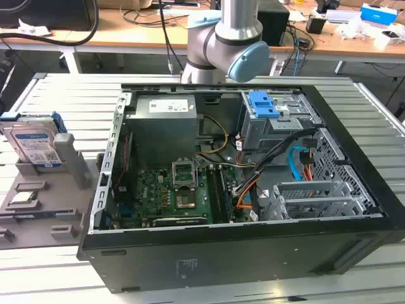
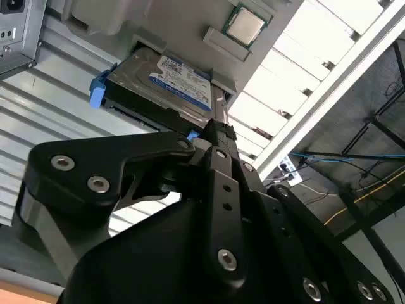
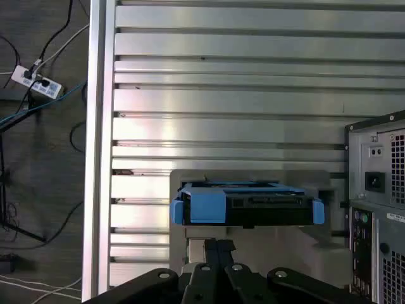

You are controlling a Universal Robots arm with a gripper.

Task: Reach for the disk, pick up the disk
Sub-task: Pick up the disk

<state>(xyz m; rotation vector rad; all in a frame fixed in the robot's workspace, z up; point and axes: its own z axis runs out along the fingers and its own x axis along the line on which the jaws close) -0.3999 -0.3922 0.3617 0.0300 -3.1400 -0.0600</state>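
Observation:
The disk (image 1: 35, 144) stands upright in a slot of a grey holder (image 1: 71, 158) at the exterior view's left, beside the open computer case. It is silver-grey, with a white-and-blue label and blue rails. The second wrist view shows its labelled face (image 2: 178, 82), and the first wrist view shows it edge-on (image 3: 247, 208). My gripper (image 2: 215, 128) is black and shut with nothing in it. It points toward the disk from a distance, a clear gap away in the first wrist view (image 3: 219, 246). The arm's grey and blue joint (image 1: 234, 44) hangs behind the case.
The open black computer case (image 1: 253, 253) takes up the middle of the slatted metal table (image 1: 373, 107); its rear panel (image 3: 380, 190) is close beside the disk. A blue latch (image 1: 262, 104) tops the drive cage. A square processor chip (image 2: 245, 25) lies on the holder. Cables run over the floor (image 3: 38, 85).

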